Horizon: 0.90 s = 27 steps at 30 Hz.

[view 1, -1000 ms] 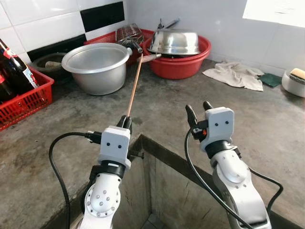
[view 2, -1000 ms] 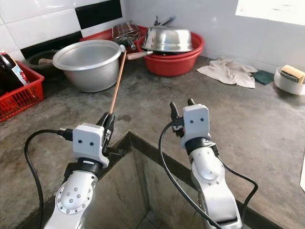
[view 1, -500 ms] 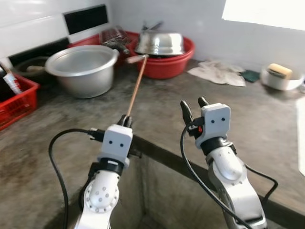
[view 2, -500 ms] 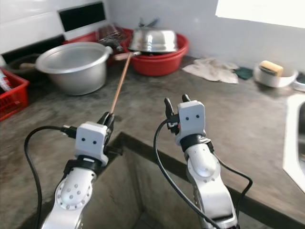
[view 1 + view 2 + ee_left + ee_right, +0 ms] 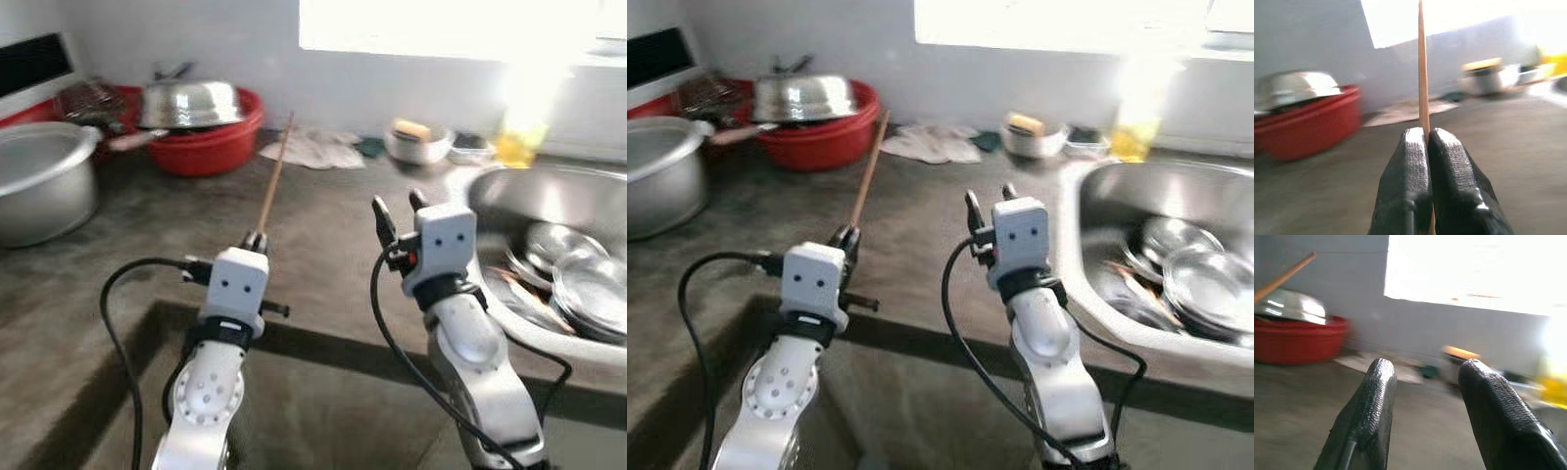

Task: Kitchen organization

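Nearest you, the left gripper (image 5: 257, 238) is pinched tight on a long wooden chopstick (image 5: 273, 180) that slants up and away over the grey concrete counter (image 5: 323, 220), while the right gripper (image 5: 396, 204) hangs beside it with fingers spread and nothing in them. You look to be mid-carry, the view blurred, so the step in hand is probably taking the chopstick toward the steel sink (image 5: 578, 186) on your right, where metal bowls (image 5: 578, 284) already lie. Next, mind the stick's far tip as you turn. Farther back sit a red basin (image 5: 211, 147) under an upturned steel bowl (image 5: 189, 101), a cloth (image 5: 312, 149) and a small dish with a sponge (image 5: 416, 140)
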Available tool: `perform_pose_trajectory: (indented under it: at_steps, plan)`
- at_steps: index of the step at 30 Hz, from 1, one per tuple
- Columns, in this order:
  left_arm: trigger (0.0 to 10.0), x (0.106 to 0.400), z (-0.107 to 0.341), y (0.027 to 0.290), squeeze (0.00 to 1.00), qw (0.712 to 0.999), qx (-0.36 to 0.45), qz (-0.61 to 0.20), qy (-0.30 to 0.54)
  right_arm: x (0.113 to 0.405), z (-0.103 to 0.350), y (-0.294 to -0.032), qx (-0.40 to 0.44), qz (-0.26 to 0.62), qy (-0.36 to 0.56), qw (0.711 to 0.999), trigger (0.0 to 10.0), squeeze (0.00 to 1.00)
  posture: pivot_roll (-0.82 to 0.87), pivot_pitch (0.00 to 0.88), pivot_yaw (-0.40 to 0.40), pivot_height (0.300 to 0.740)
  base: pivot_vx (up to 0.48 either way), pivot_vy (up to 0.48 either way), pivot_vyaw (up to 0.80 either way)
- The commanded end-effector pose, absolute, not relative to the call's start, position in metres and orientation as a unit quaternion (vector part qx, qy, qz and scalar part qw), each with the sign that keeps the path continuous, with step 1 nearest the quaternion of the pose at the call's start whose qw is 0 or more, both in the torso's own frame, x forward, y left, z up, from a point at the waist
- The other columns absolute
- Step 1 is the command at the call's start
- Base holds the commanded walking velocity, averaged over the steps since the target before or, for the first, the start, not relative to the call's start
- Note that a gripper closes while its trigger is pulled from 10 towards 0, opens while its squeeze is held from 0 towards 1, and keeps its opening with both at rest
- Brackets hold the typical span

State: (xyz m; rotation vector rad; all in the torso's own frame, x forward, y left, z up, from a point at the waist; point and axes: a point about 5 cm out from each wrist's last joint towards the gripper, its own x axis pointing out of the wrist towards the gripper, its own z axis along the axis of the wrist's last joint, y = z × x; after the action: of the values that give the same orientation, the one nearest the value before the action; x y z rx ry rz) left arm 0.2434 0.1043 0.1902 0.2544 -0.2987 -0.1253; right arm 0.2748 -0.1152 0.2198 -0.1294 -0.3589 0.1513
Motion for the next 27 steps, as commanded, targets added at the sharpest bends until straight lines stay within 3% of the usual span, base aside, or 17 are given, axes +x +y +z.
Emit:
perform_pose_trajectory:
  at_steps: [1,8,27]
  plan:
    - [10.0,0.2446,0.1912,0.1076,0.00,0.978,0.138,-0.055,-0.148,0.2738,0.2257,-0.1129,-0.062,0.076,-0.192,0.977,10.0,0.00,0.08,0.037,-0.009,0.740,0.000,0.000,-0.80]
    - [10.0,0.2447,0.1897,0.1089,0.00,0.978,0.140,-0.055,-0.143,0.2746,0.2269,-0.1130,-0.062,0.075,-0.193,0.976,10.0,0.00,0.08,0.041,-0.010,0.740,0.000,0.000,-0.57]
    - [10.0,0.2471,0.1867,0.1090,0.00,0.976,0.156,-0.056,-0.139,0.2762,0.2299,-0.1152,-0.061,0.072,-0.195,0.976,10.0,0.00,0.08,0.040,-0.006,0.740,0.000,-0.446,0.00]
